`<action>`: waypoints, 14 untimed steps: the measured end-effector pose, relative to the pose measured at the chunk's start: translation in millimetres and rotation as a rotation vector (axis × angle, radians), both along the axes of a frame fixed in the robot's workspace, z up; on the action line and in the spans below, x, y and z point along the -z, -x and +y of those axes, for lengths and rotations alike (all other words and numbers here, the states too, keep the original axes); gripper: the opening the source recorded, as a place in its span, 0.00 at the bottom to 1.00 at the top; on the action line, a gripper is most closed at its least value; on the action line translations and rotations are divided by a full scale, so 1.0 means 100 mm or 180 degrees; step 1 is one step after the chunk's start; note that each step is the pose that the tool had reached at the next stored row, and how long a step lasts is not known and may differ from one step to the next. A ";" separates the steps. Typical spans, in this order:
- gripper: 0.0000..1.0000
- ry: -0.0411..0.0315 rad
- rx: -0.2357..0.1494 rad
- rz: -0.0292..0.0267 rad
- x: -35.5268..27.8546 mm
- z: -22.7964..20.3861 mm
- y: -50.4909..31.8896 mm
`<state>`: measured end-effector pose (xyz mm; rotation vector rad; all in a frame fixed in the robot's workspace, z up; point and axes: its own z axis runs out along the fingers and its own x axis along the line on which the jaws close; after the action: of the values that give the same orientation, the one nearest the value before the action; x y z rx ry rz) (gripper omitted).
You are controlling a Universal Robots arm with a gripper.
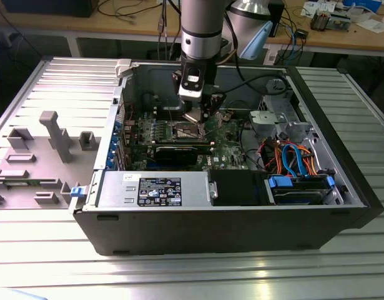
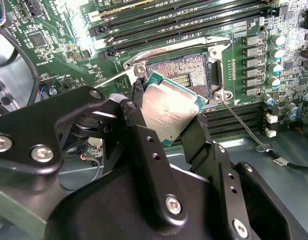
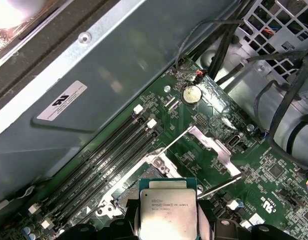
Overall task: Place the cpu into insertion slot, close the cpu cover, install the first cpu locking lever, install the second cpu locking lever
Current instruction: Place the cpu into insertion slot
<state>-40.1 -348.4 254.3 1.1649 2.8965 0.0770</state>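
Cpu (image 2: 169, 112) sat clamped in our gripper (image 2: 167, 116), tilted just above the slot (image 2: 189, 75), not seated. Step one, we judged; seating called for levelling it square to the slot.

Ribbed metal tabletop (image 1: 179, 275) under the open computer case (image 1: 229, 231), pale glare streaked across it in front of the case. Behind the case, a wooden workbench (image 1: 67, 26) strewn with cables (image 1: 126, 9). At the exterior view's left of the case, a grey moulded fixture (image 1: 54, 134).

Arm (image 1: 201, 25) vertical (apparently), jaws downward, clamped.
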 end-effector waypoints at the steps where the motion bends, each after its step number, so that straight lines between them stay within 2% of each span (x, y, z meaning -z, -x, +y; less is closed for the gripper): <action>1: 0.55 0.0001 0.0009 0.0000 0.001 0.000 0.000; 14: 0.55 0.0019 0.0149 0.0000 0.017 0.000 0.000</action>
<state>-40.1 -348.4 252.6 1.2312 2.8656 0.0678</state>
